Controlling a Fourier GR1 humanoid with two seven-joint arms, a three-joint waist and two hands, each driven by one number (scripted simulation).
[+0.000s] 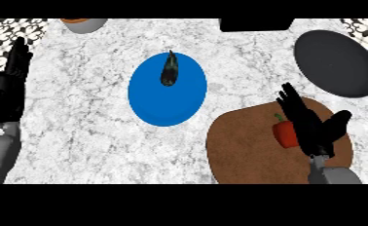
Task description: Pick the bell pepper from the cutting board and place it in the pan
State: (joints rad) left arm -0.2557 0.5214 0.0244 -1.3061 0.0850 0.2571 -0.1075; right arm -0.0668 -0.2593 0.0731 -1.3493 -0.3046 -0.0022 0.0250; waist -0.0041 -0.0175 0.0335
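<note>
A red bell pepper (285, 133) with a green stem lies on the round brown cutting board (244, 149) at the lower right. My right hand (310, 125) hovers over the board just right of the pepper, fingers straight and pointing up-left, thumb spread to the right; it partly covers the pepper's right side. The dark grey pan (332, 62) sits at the right edge, beyond the board. My left hand (14, 81) rests open at the left edge, fingers up.
A blue plate (167, 101) in the middle of the counter carries a dark eggplant (170, 69). A grey bowl (84, 24) stands at the top left, and a black object (255, 24) sits at the top edge.
</note>
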